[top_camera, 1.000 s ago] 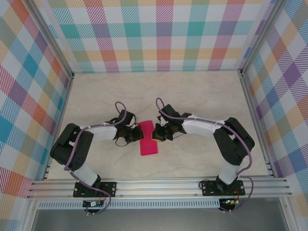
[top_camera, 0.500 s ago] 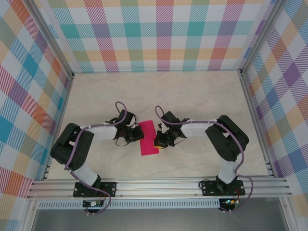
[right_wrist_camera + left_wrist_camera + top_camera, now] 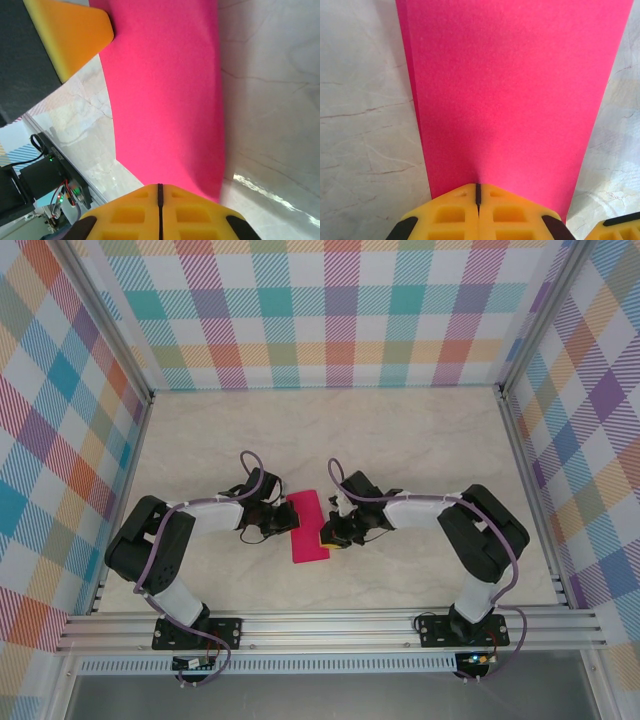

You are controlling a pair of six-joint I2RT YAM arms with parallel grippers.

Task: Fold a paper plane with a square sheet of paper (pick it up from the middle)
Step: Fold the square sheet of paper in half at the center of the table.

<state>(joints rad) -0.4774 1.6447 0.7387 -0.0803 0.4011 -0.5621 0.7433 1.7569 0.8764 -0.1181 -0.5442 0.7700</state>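
Right pincer (image 3: pixel 328 537) slid nearer; paper (image 3: pixel 308 527) far end cropped, wrist views.

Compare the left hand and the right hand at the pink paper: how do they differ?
The left hand sits at the left long edge of the paper; the right hand at its right edge. The left hand is about midway along the strip; the right hand is closer to the near end. Both are shut, tips at the paper.
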